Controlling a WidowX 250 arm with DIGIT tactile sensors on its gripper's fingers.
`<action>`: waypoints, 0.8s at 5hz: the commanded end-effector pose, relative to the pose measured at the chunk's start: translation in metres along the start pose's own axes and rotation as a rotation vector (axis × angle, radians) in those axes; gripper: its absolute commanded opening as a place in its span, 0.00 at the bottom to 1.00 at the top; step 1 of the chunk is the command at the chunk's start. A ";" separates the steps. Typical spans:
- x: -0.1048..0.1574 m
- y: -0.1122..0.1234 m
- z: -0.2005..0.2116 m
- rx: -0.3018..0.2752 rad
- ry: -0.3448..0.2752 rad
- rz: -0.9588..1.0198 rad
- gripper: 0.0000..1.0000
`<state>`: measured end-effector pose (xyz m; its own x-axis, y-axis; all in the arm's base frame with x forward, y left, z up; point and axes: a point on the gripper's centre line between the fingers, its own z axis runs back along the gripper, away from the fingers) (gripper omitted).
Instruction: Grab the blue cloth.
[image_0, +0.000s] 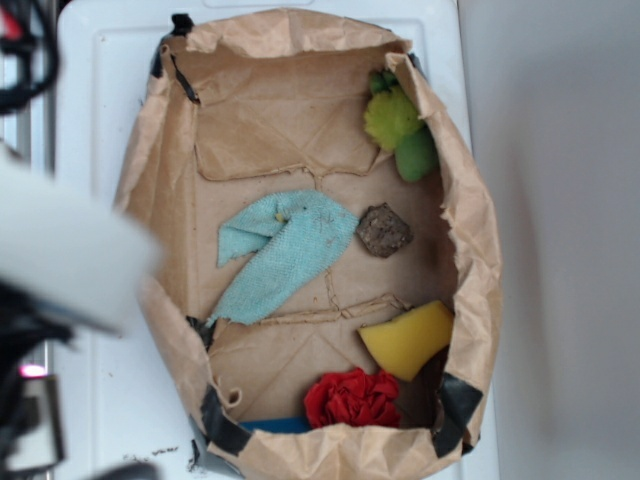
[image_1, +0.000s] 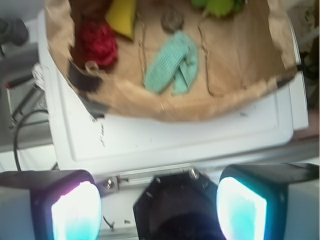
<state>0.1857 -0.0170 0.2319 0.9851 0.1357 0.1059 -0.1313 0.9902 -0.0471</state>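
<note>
End effector sits wide open with nothing in it, well back from the brown paper tray on the white worktop. Blue cloth lies flat mid-tray, just beside a small brown lump

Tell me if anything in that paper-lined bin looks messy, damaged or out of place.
Nothing is spilled. The blue cloth lies crumpled and folded over at one end with frayed edges. The brown paper liner is wrinkled and patched with black tape at its corners. The gripper is outside the bin, its fingers apart.
</note>
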 end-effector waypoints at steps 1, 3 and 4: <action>0.055 0.016 -0.007 -0.039 -0.085 0.021 1.00; 0.083 0.032 -0.044 -0.046 -0.107 0.000 1.00; 0.093 0.039 -0.064 -0.018 -0.123 0.007 1.00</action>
<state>0.2772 0.0207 0.1635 0.9768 0.1064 0.1856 -0.0961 0.9933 -0.0639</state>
